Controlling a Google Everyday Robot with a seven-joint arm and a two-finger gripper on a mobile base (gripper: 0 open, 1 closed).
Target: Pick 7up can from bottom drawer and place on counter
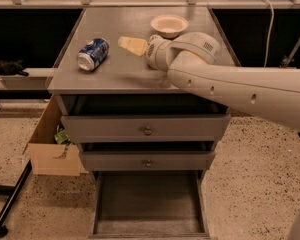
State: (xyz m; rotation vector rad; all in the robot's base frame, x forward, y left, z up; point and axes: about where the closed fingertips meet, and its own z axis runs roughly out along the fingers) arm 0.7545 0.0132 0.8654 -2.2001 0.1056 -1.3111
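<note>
Counter point(125, 76): the arm point(240, 91) enters from the right and covers the right half. Its gripper point(151, 51) sits low over the middle, with a flat yellow finger point(133, 45). A blue-and-white can point(92, 54) lies at the left and a bowl point(169, 25) stands at the back, leaving bare strips along the front edge and in the rear left corner. Bottom drawer point(147, 199): pulled out and open from above, bounded by low side walls and by the two knobbed drawers point(147, 130) over its rear; a cardboard box point(52, 151) stands left of the cabinet.
</note>
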